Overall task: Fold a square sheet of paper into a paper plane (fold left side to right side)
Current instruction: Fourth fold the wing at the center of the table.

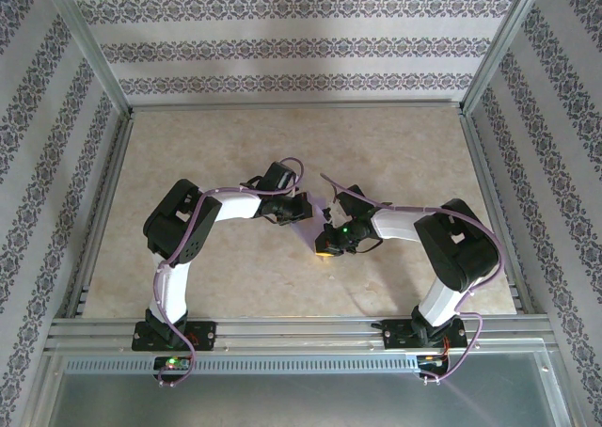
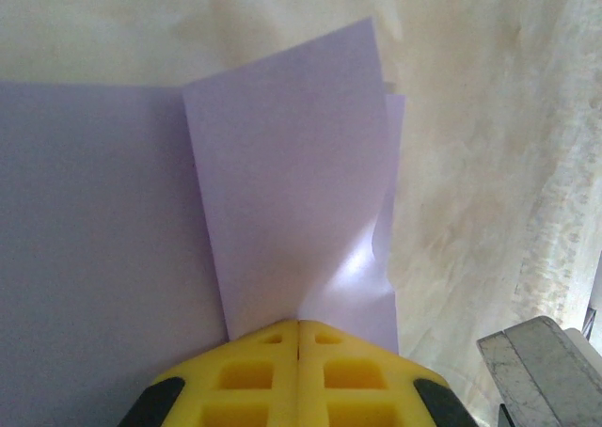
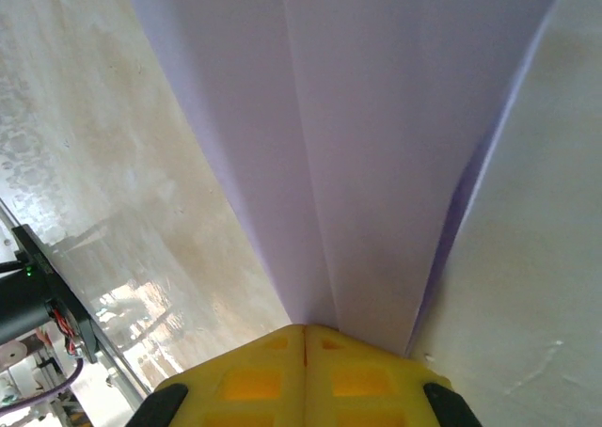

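The lavender paper (image 1: 317,213) lies folded at the middle of the table, between my two grippers. In the left wrist view the paper (image 2: 282,192) shows a flat part on the left and a raised flap whose crease runs into my left gripper (image 2: 301,325); its yellow fingers are pressed together on the paper's edge. In the right wrist view the paper (image 3: 376,145) narrows in long layered folds down to my right gripper (image 3: 306,329), which is also shut on it. From above, the left gripper (image 1: 303,213) and right gripper (image 1: 324,248) nearly meet.
The beige table (image 1: 235,145) is walled by patterned panels with metal posts (image 1: 89,51). A metal rail (image 1: 301,333) crosses the near edge by the arm bases. A grey metal part (image 2: 536,371) sits at the lower right of the left wrist view.
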